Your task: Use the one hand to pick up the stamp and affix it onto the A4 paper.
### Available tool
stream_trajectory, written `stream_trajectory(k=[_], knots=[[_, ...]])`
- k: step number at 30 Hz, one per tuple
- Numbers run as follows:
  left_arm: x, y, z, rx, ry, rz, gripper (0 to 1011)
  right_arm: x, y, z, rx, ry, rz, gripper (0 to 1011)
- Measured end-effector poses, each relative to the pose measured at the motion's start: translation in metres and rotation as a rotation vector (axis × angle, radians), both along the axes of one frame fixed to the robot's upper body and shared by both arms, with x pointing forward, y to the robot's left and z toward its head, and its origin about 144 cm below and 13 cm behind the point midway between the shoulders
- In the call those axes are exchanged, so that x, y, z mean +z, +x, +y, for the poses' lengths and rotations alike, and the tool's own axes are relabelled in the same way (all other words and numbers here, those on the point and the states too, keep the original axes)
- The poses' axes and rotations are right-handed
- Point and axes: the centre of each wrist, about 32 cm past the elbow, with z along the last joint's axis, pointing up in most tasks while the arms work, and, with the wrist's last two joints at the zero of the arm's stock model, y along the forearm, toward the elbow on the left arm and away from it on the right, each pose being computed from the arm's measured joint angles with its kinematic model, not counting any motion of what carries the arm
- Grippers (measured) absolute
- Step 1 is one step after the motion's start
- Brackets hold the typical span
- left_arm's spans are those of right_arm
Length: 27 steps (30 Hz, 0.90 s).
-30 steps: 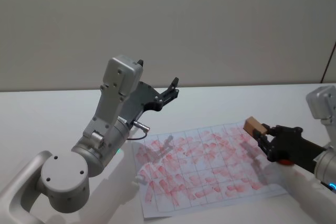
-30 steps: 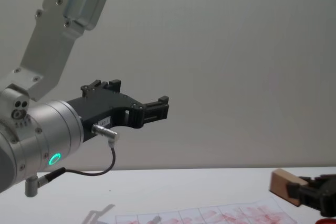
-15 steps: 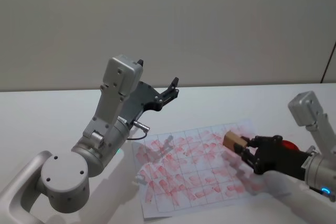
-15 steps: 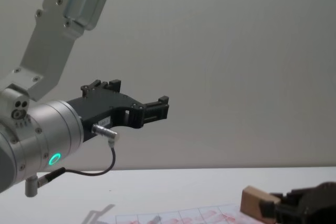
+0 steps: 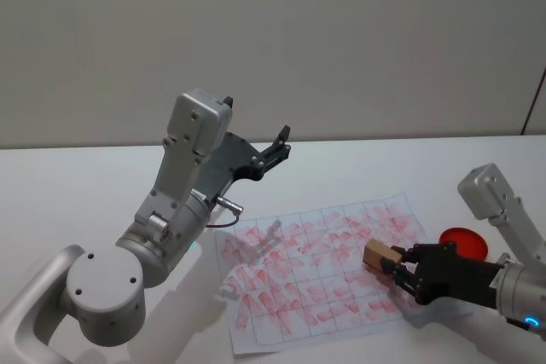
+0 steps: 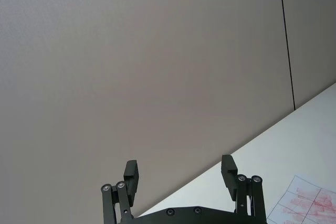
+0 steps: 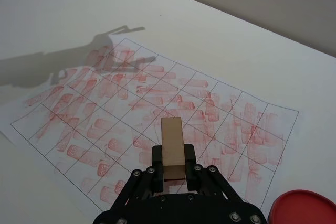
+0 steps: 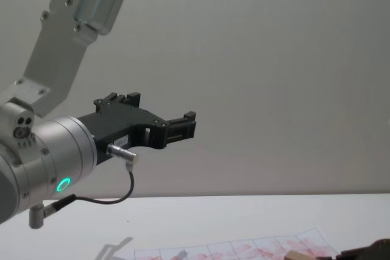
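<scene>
The stamp (image 5: 380,256), a small tan wooden block, is held in my right gripper (image 5: 397,267), which is shut on it. It hangs low over the near right part of the A4 paper (image 5: 290,291), a white gridded sheet covered in red-pink marks. Whether its face touches the sheet I cannot tell. In the right wrist view the stamp (image 7: 172,142) sticks out from between the black fingers of the right gripper (image 7: 173,161), above the paper (image 7: 105,108). My left gripper (image 5: 280,144) is raised above the table's left side, open and holding nothing; the left wrist view shows the left gripper (image 6: 179,171) against the wall.
A round red ink pad (image 5: 463,243) lies on the white table just right of the sheet, behind my right arm; the ink pad (image 7: 304,208) sits close to the paper's corner. The left arm's shadow falls across the sheet's left cells.
My right gripper has carried the stamp leftward and down, from above the sheet's far right corner to low over its near right cells, uncovering the red ink pad. The left arm has stayed still.
</scene>
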Motion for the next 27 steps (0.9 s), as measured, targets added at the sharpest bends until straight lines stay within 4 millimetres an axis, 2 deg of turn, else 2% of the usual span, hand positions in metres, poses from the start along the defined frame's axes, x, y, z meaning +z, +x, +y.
stream_trajectory(k=[27], knots=[[0.0, 0.0, 0.0, 0.0, 0.0, 0.0, 1001, -0.0074, 0.0094, 0.0016, 0.001, -0.019, 0.073, 216]])
